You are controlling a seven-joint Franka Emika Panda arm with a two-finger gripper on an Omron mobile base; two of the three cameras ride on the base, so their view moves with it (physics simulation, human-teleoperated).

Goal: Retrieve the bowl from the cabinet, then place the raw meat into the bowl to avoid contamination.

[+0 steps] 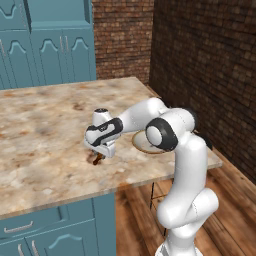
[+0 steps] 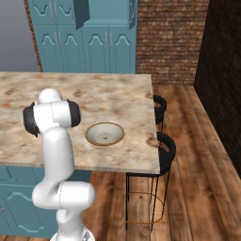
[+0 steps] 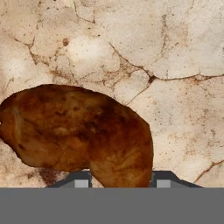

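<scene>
My gripper (image 1: 96, 157) is down on the marble counter (image 1: 45, 130) at the left-centre of the left base view, wrist bent low over the raw meat (image 1: 95, 159), a small reddish-brown chunk just visible beneath the hand. In the hand view the raw meat (image 3: 78, 131) spreads across the lower left and centre of the frame, its lower end sitting between my two finger tips (image 3: 81, 181) at the bottom edge; the tips stand partway apart on either side of it, and I cannot tell whether they press it or merely flank it. The bowl (image 2: 105, 133) rests upright on the counter at the centre of the right base view, near the counter's front edge; in the left base view it lies partly behind my elbow, to the right of the meat. The teal cabinet (image 2: 96, 44) stands at the top of that frame behind the counter. Two black stools (image 2: 164, 150) sit at the counter's right end.
</scene>
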